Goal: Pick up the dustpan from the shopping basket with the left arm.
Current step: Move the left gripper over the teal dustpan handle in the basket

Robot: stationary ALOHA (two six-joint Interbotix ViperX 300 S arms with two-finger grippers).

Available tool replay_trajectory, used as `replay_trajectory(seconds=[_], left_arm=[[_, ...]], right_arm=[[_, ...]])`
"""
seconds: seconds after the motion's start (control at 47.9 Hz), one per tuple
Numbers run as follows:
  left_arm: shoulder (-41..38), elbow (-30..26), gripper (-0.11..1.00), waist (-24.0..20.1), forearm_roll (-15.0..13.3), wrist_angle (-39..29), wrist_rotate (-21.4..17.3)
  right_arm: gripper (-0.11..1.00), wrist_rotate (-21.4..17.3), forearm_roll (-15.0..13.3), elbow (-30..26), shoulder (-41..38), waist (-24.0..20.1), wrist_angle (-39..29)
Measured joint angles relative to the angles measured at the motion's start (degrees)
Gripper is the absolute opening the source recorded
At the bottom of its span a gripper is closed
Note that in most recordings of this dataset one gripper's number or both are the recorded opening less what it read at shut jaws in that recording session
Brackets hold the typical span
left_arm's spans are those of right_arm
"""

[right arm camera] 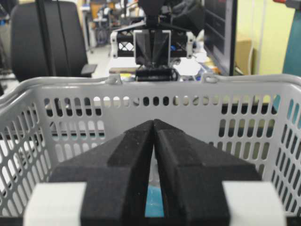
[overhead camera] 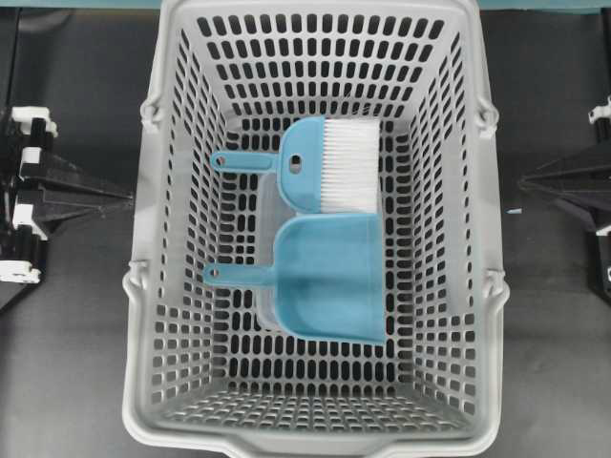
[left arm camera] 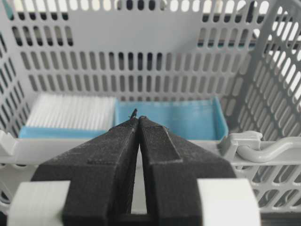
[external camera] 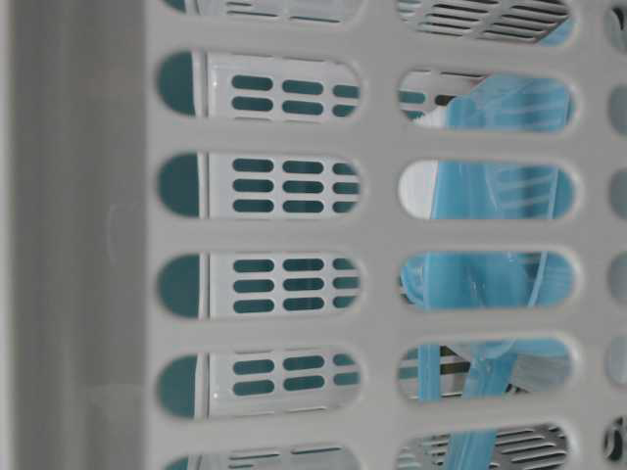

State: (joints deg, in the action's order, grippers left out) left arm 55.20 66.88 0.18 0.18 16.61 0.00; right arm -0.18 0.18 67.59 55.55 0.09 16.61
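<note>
left gripper (left arm camera: 138, 118): fingers pressed together, empty, parked outside the shopping basket (overhead camera: 143, 286) rim. dustpan (overhead camera: 329, 277) lies flat on the basket floor beside the hand brush (overhead camera: 325, 164). approach, opening, grasp and lift all remain.

The basket (overhead camera: 153, 315) is light grey, its walls patterned with rows of oval slots. The dustpan (overhead camera: 334, 281) is light blue. The brush (overhead camera: 296, 167) is the same blue with white bristles. The surface (overhead camera: 67, 363) is dark grey. Both end effectors, left (left arm camera: 137, 120) and right (right arm camera: 154, 123), are black with white blocks behind.
</note>
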Motion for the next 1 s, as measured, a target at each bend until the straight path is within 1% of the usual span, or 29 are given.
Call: replay_trajectory(seconds=[0.021,0.063,0.104,0.125,0.188,0.396,0.48,0.563,0.793,0.897,1.001], left_arm=[[0.09,0.09,0.05,0.00,-0.09,0.00,0.00],[0.09,-0.35,0.01,0.09,0.44,-0.62,0.44],[-0.09,-2.20,0.00,0.18,1.14,-2.81,1.85],[-0.26,-3.25,0.00,0.35,1.58,-3.69,1.85],[-0.44,-6.68,0.00,0.62,1.93,-7.03,2.29],[-5.45,-18.63,0.00,0.70,2.11,-22.85,2.29],[-9.32,-24.43,0.00,0.88,2.11,-30.41,2.11],[-14.77,-31.11,0.00,1.23,2.11,-39.20,1.67],[-28.65,-45.53,0.00,2.46,2.20,-58.54,1.49],[-34.54,-50.10,0.00,2.99,2.11,-64.51,1.23],[-39.11,-53.61,0.01,3.16,2.20,-68.82,1.32]], right_arm=[[0.00,0.09,0.00,0.00,0.00,0.00,0.09],[0.04,0.00,0.00,0.00,0.00,-0.09,0.09],[-0.01,-0.26,0.09,0.00,-0.09,-0.18,0.00],[-0.01,-0.18,0.18,0.00,0.00,-0.18,-0.09],[-0.01,-0.26,0.35,0.00,0.00,-0.26,-0.26],[-0.01,-0.26,0.53,0.00,0.00,-0.26,-0.88],[-0.01,-0.18,0.53,0.09,0.00,-0.26,-1.05],[-0.01,-0.26,0.53,0.00,0.00,-0.26,-1.41],[-0.01,-0.26,0.62,0.00,0.09,-0.26,-2.02],[-0.01,-0.26,0.53,0.00,0.09,-0.26,-2.02],[-0.01,-0.26,0.53,0.09,0.09,-0.26,-2.11]])
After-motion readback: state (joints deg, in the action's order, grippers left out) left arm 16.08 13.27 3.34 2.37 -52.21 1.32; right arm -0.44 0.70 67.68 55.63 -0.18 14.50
